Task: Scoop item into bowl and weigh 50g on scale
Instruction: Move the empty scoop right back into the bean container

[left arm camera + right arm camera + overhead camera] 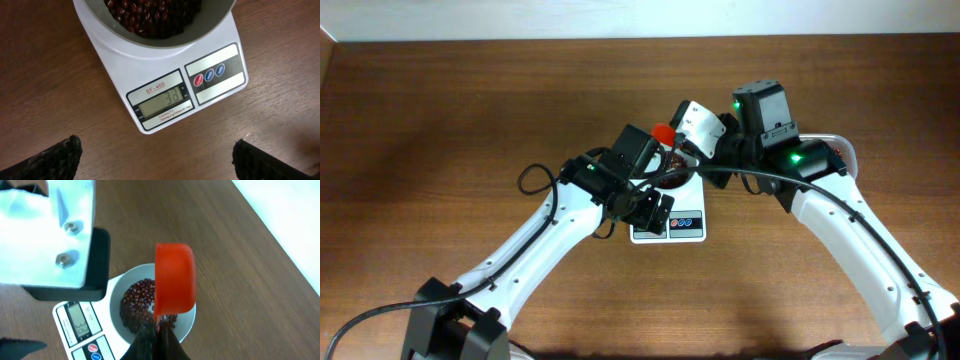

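Observation:
The white scale [165,75] stands on the wooden table, its display reading 33; it also shows in the overhead view [668,226] and in the right wrist view [80,325]. The white bowl [116,297] sits on it, holding dark reddish-brown beans [137,302], also seen in the left wrist view [150,15]. My right gripper [159,335] is shut on the handle of a red scoop [174,277], held over the bowl. The scoop shows as a red spot in the overhead view [662,131]. My left gripper [157,160] is open and empty, above the front of the scale.
A clear plastic tub [842,150] is partly hidden under the right arm at the right. The left arm's wrist [50,230] hangs close beside the bowl. The table's far edge meets a white wall at the back.

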`<state>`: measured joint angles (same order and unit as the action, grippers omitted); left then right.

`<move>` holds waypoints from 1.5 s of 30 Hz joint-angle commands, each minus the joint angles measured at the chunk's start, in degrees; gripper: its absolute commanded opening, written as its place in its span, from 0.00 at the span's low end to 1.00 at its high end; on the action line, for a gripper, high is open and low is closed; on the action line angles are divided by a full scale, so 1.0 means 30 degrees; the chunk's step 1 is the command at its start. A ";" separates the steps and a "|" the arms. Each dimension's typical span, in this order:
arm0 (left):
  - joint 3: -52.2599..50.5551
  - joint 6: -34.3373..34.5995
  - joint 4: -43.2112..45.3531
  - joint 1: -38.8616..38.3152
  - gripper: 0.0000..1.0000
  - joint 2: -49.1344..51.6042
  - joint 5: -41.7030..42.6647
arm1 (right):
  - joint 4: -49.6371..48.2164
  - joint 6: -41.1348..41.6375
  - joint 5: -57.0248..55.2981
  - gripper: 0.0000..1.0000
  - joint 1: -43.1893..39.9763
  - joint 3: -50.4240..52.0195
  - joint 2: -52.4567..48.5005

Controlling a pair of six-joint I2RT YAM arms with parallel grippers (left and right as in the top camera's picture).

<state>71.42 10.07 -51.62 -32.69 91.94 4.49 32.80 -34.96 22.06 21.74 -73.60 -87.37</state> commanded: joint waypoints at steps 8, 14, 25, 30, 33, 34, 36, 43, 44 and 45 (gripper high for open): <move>-0.0007 -0.0313 -0.0022 -0.0058 0.99 0.0138 0.0007 | -0.0189 0.7985 0.6980 0.04 -0.4422 -0.0364 -0.0262; -0.0007 -0.0313 -0.0015 -0.0058 0.99 0.0138 0.0007 | 0.0488 1.1227 1.0433 0.04 -0.7861 -0.0357 -0.1588; -0.0007 -0.0313 -0.0015 -0.0058 0.99 0.0138 0.0007 | 0.4714 1.1249 0.2696 0.04 -1.2262 -0.0357 -0.2251; -0.0007 -0.0313 -0.0015 -0.0058 0.99 0.0138 0.0007 | 0.4794 1.1256 -0.0583 0.04 -1.2305 -0.0357 -0.2251; -0.0007 -0.0313 -0.0015 -0.0058 0.99 0.0138 0.0007 | 0.5195 1.1256 -0.2863 0.04 -1.2305 -0.0357 -0.2251; -0.0007 -0.0313 -0.0015 -0.0058 0.99 0.0138 0.0007 | 0.5326 1.1249 -0.3738 0.04 -1.2305 -0.0357 -0.2251; -0.0007 -0.0313 -0.0015 -0.0058 0.99 0.0138 0.0007 | 0.5435 1.1249 -0.5683 0.04 -1.2305 -0.0357 -0.2251; -0.0007 -0.0313 -0.0022 -0.0058 0.99 0.0138 0.0007 | 0.5275 1.1264 -0.7963 0.04 -1.2269 0.0109 -0.2455; -0.0007 -0.0313 -0.0015 -0.0058 0.99 0.0138 0.0007 | 0.5282 1.1264 -0.7956 0.04 -1.2269 0.0197 -0.2594; -0.0007 -0.0313 -0.0015 -0.0058 0.99 0.0138 0.0007 | 0.5275 1.1336 -0.7949 0.04 -1.2262 0.0306 -0.2812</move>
<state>71.42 10.07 -51.59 -32.69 91.94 4.49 48.90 -1.50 1.52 -14.96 -73.71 -94.04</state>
